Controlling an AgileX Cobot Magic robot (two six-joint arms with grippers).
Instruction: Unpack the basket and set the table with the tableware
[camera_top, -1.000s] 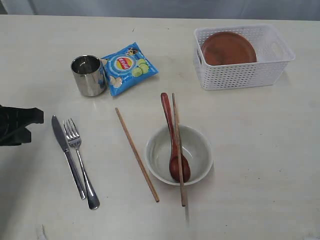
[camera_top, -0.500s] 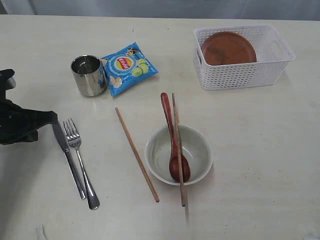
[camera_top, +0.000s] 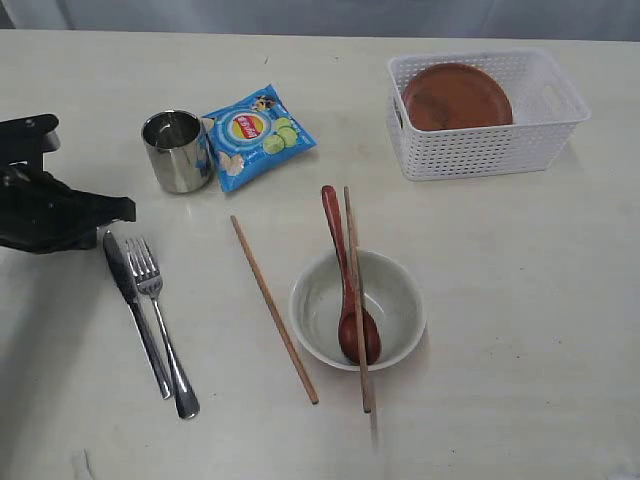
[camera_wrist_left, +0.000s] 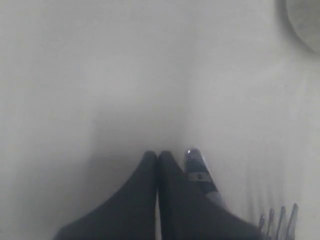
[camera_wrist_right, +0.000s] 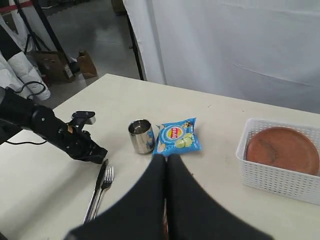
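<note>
The left tool (camera_wrist_left: 158, 156) has its two dark fingers pressed together tip to tip with nothing between them. In the exterior view the left tool (camera_top: 125, 209) sits low over the left part of the desk (camera_top: 520, 300), its tip just beside the pointed end of the knife (camera_top: 135, 305). The left wrist view shows that blade end right next to the fingers, though whether they touch I cannot tell. The fork (camera_top: 163, 330) lies alongside the knife, tines toward the tool. Just past the tool stands the steel cup (camera_top: 177, 152), upright, with the blue chip bag (camera_top: 257, 135) lying against its right side. Nearer the middle a loose chopstick (camera_top: 274, 308) lies slantwise on the bare desk. Beside it is the pale bowl (camera_top: 315, 300), with the dark red spoon (camera_top: 345, 275) resting in it, handle over the far rim. The second chopstick (camera_top: 351, 225) lies across the bowl next to the spoon. Well apart, at the far right, the white basket (camera_top: 480, 150) holds the brown plate (camera_top: 457, 97), leaning inside it. The right tool (camera_wrist_right: 166, 159) is likewise closed, fingers together and holding nothing, raised above the desk and looking down over the cup, the chip bag and the basket.
</note>
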